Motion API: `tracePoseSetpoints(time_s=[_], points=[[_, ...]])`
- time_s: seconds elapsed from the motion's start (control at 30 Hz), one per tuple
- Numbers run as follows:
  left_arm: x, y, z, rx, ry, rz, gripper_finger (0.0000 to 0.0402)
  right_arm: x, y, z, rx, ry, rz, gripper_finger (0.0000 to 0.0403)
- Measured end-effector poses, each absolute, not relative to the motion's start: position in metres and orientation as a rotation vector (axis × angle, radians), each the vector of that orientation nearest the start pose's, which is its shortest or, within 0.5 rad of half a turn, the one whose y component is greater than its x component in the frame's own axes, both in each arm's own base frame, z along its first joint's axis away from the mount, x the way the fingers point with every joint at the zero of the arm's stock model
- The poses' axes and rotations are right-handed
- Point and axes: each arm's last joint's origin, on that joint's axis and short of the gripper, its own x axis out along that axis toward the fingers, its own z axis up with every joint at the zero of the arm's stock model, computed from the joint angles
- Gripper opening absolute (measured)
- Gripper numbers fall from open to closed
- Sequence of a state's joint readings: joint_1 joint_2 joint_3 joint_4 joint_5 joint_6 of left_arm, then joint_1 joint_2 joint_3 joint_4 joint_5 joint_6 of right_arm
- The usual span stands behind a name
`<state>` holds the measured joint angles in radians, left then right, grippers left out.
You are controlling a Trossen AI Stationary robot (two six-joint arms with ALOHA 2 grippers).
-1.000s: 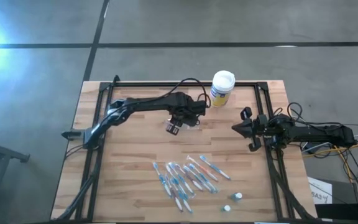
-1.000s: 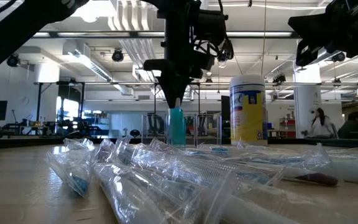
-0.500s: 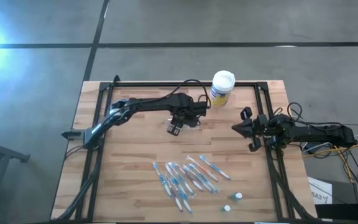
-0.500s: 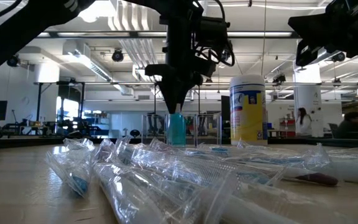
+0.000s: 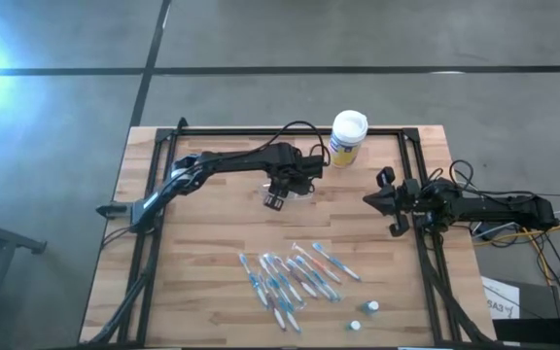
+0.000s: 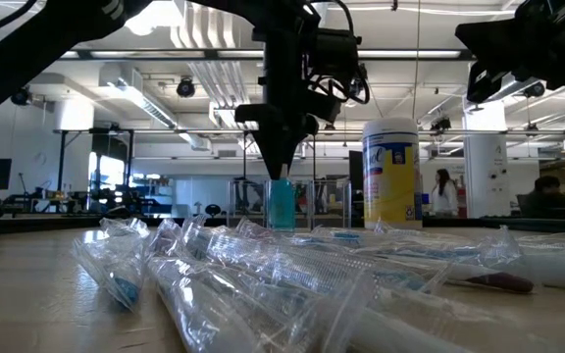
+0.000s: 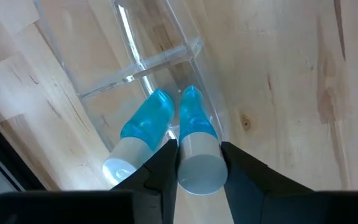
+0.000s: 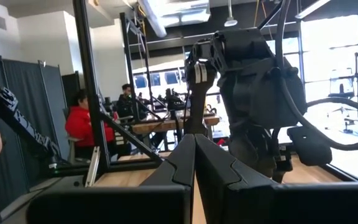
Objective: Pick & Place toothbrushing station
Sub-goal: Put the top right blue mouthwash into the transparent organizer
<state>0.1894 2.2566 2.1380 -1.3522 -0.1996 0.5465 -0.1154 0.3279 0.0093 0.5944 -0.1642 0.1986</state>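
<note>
Two tubes: blue, white-capped, standing upright in the toothbrushing station (image 7: pixel 166 81), one (image 7: pixel 194 146) sitting between the left gripper (image 7: pixel 199 163) fingers, not yet grasped.
Station: standing mid-table toward the far edge, near the yellow canister (image 5: pixel 347 138).
Handling: probably light, stiff, slick clear plastic, tipping easily; grip low across its walls.
Right gripper (image 8: pixel 193 152): clenched, empty, waiting near the table's right edge.
Toothbrushes (image 5: pixel 290 277): lying wrapped toward the near edge.
</note>
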Motion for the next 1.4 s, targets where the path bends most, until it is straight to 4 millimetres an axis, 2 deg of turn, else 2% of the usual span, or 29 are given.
tracePoseSetpoints(time_s=[0.2,1.27,1.4], points=[[0.4382,0.09,0.2424,0.454,1.527,-0.1,0.0124,0.1139,-0.0085,0.1952,0.158,-0.269,0.075,0.0008],[0.4371,0.0934,0.243,0.451,1.529,-0.096,0.013,0.1132,-0.0084,0.1976,0.14,-0.295,0.075,0.0008],[0.437,0.0943,0.243,0.44,1.528,-0.087,0.0142,0.113,-0.0084,0.1983,0.136,-0.303,0.076,0.0008]])
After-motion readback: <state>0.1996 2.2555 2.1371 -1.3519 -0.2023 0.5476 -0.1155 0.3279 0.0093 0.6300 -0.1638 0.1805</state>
